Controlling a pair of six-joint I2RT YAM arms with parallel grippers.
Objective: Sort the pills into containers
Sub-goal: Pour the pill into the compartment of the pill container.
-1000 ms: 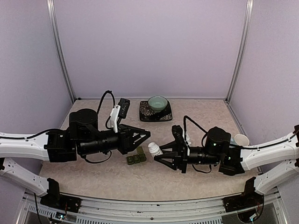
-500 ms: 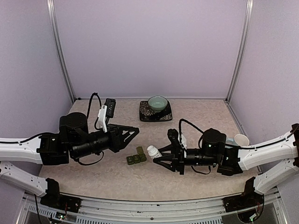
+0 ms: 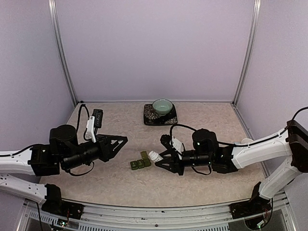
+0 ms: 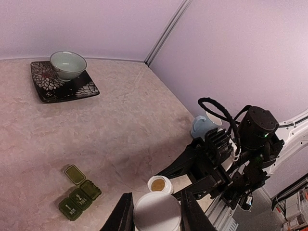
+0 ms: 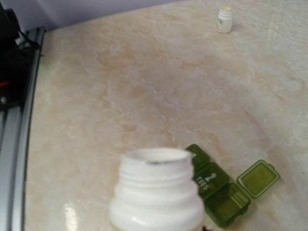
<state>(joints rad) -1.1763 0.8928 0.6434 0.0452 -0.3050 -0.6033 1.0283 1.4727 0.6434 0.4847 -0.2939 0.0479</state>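
- Top view: the containers point(image 3: 140, 163) lie slightly left of the bench's point(image 3: 202, 187) middle, nearer its near edge than its far one, with an end lid flipped open. The right gripper point(image 3: 158, 158) reaches in from the right edge, its jaws holding a white bottle point(image 3: 154, 155) just beside the strip. The left gripper point(image 3: 123, 140) hangs to the left, apart from the strip. A bowl point(image 3: 162, 106) sits on a dark plate point(image 3: 151, 119) by the far edge.
- Left wrist: the jaws are narrow, gripping a white cap point(image 4: 157, 212). Beyond it, the bottle's uncapped mouth shows brown inside. A mug point(image 4: 198, 127) stands near the right edge.
- Right wrist: the bottle fills the foreground, blurred. The containers lie just behind it, with "2" on the middle lid.
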